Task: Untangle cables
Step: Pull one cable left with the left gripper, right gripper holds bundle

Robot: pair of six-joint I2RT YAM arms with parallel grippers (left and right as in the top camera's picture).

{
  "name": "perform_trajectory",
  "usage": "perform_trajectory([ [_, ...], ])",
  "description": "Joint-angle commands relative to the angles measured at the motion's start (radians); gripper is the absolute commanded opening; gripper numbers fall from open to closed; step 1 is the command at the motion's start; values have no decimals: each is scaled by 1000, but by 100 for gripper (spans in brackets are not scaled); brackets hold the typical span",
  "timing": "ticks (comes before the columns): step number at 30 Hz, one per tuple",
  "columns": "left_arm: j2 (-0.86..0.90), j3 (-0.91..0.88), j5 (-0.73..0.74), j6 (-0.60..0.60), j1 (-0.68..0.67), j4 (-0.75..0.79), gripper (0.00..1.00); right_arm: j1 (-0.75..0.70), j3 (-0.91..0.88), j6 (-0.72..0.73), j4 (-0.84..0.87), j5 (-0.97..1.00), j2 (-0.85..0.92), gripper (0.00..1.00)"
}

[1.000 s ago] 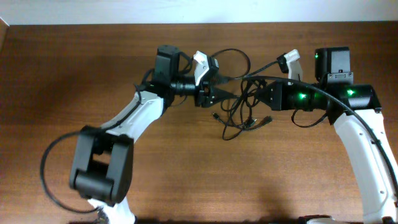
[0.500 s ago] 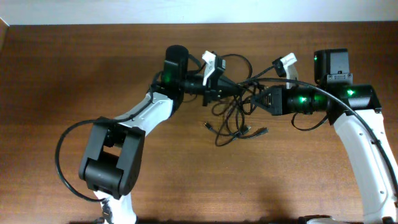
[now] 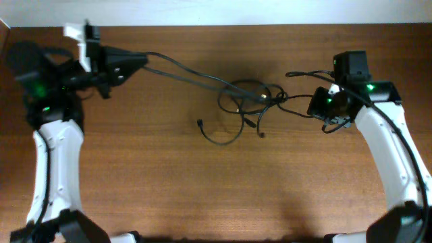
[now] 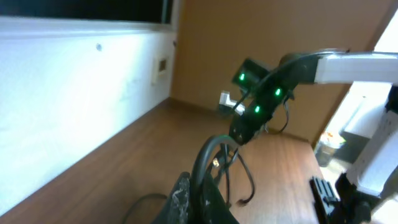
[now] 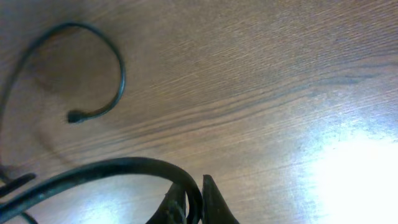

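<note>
Spread these ends slowly and watch that the tangle opens rather than cinches tight. Far left, the left gripper [image 3: 140, 60] is up at the back of the brown wooden table [image 3: 155, 182], jaws pinched together on two strands. The thin black cables [image 3: 251, 94] run taut from there to a knotted clump mid-table. On the right, the right gripper [image 3: 314, 104] is clamped tight on another strand.

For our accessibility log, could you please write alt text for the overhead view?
Two robot arms hold thin black cables stretched between them over a wooden table: the left gripper far out to its side, the right gripper close to the knot. Loose ends dangle in the air by the knot.
</note>
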Motion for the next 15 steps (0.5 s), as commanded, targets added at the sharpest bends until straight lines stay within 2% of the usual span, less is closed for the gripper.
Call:
perform_trajectory([
  [1, -89, 14, 2, -34, 166, -16, 0, -74, -11, 24, -16, 192, 116, 4],
  [3, -100, 14, 2, -34, 198, -31, 0, -74, -11, 30, -17, 167, 157, 8],
  [4, -99, 14, 2, -34, 192, -31, 0, -73, -10, -29, 8, 98, 147, 20],
  [6, -99, 14, 2, -34, 182, -41, 0, -73, -10, -139, 48, -37, 132, 33],
  [7, -100, 14, 2, -34, 182, -56, 0, -73, -10, -229, 71, -121, 131, 35],
  [8, -100, 14, 2, -33, 182, -75, 0, -73, -9, -334, 93, -241, 130, 43],
  [10, -100, 14, 2, -32, 182, -96, 0, -73, -9, -468, 119, -404, 129, 44],
  [11, -100, 14, 2, -32, 182, -95, 0, -73, -9, -555, 120, -525, 129, 50],
  [13, -108, 14, 2, -33, 181, -96, 0, -72, -9, -700, 89, -695, 129, 50],
  [14, -132, 14, 2, -32, 158, -94, 0, -72, -9, -885, 18, -885, 129, 50],
  [15, -169, 14, -11, -24, 86, -77, 1, -71, -9, -1044, -65, -1063, 129, 62],
])
